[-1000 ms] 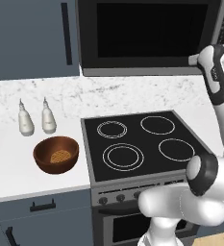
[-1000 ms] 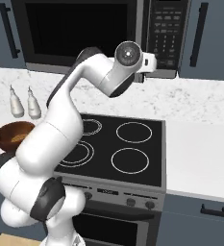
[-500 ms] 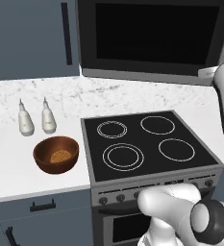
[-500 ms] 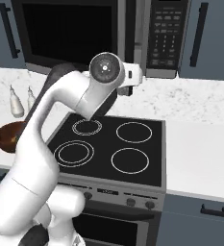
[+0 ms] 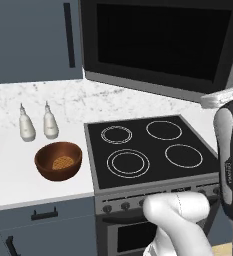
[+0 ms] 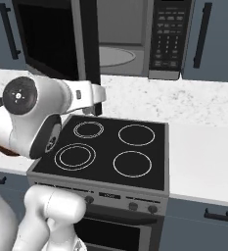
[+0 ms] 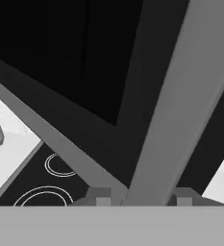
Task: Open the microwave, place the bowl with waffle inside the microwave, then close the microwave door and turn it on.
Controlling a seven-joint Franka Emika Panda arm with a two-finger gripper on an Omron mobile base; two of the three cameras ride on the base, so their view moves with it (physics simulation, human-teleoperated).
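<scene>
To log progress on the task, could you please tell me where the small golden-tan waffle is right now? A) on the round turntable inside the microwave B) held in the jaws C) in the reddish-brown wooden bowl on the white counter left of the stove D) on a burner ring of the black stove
C: the left base view shows the small golden-tan waffle lying in the reddish-brown wooden bowl on the white marble counter, left of the black four-burner stove.

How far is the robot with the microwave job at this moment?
Partly done: the microwave door stands swung out, showing the grey interior and turntable of the microwave. In hand: the gripper straddles the door's grey edge, apparently pulling it open. Left: the bowl with the waffle sits on the counter left of the stove; placing it, closing and starting remain.
</scene>
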